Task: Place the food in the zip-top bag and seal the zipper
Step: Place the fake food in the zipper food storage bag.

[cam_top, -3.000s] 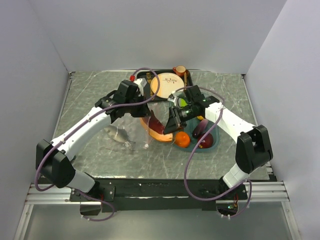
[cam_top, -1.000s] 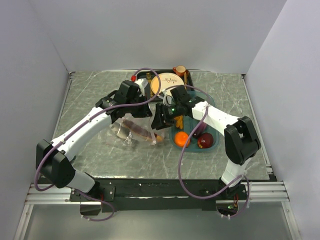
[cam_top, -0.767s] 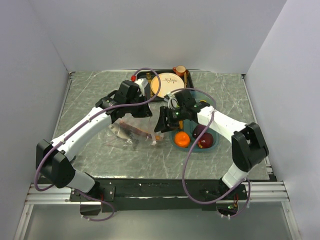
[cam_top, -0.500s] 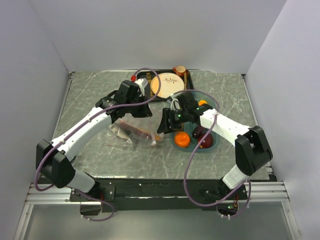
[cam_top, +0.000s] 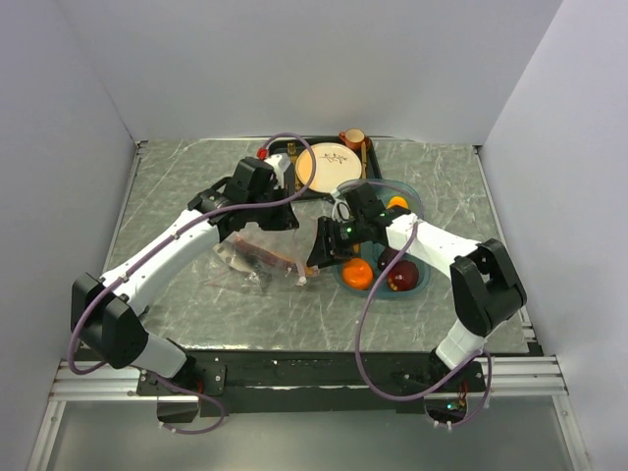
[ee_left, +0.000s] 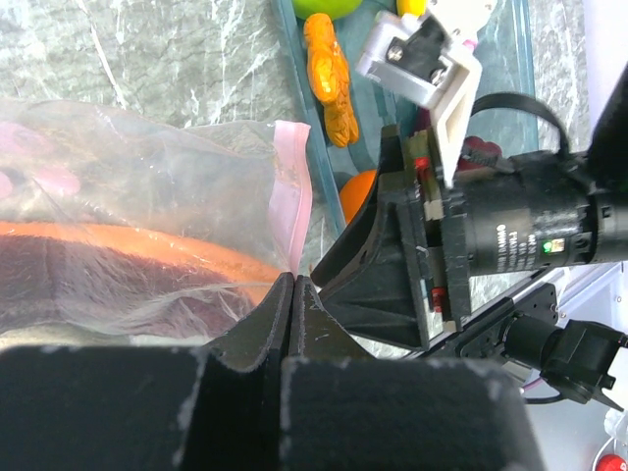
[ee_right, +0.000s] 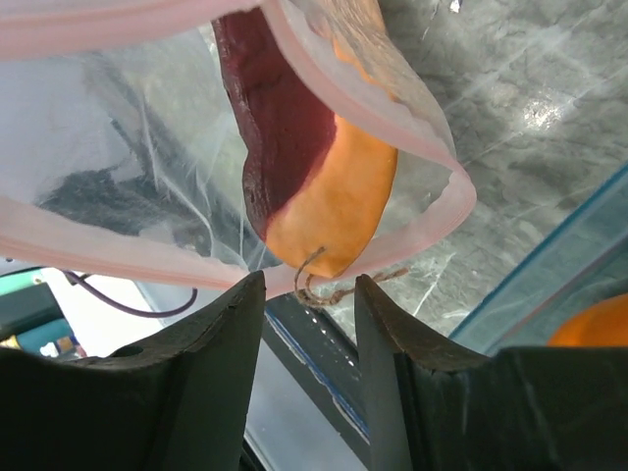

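The clear zip-top bag lies left of centre, with a grey fish and an orange-and-maroon piece inside. My left gripper is shut on the bag's edge by the pink zipper and holds the mouth up. My right gripper is open and empty just outside the mouth, the piece's string between its fingers. An orange, a red apple and an eggplant lie in the teal tray. A green apple and an orange-yellow piece show in the left wrist view.
A black tray at the back holds the cream-and-orange plate and a small cup. The teal tray's rim is right beside my right gripper. White walls close the table on three sides.
My right gripper brought the orange-and-maroon piece into the bag mouth, let it go and drew back slightly to the right. The left arm kept holding the bag's edge.
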Controlling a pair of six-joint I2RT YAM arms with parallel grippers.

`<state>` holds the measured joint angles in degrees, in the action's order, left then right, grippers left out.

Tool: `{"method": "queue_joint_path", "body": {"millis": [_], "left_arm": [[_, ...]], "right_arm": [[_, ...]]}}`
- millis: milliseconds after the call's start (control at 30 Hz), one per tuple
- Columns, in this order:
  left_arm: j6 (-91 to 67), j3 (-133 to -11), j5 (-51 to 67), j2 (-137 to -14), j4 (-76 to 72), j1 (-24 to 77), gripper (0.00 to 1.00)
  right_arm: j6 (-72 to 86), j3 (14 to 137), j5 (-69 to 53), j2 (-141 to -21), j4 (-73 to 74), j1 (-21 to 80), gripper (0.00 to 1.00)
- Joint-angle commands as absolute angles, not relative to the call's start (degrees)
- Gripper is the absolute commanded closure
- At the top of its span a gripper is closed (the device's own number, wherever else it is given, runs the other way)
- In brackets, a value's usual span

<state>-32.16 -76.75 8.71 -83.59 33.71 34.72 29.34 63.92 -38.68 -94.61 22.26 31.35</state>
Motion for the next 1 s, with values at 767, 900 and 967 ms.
{"method": "queue_joint_path", "body": {"millis": [767, 900, 967], "left_arm": [[-31.7, -79.4, 8.5, -84.1, 32.3, 35.0, 0.99], [-31.6, -79.5, 8.8, -84.5, 32.2, 35.1, 0.99], [-31.5, -79.5, 8.9, -84.6, 32.3, 35.1, 0.99]], "right_arm": [[32.6, 63.5, -42.5, -98.4, 13.0, 33.4, 0.75], [33.2, 63.8, -42.1, -97.8, 12.4, 33.4, 0.9], [33.4, 63.6, -41.1, -96.6, 11.5, 33.3, 0.92]]}}
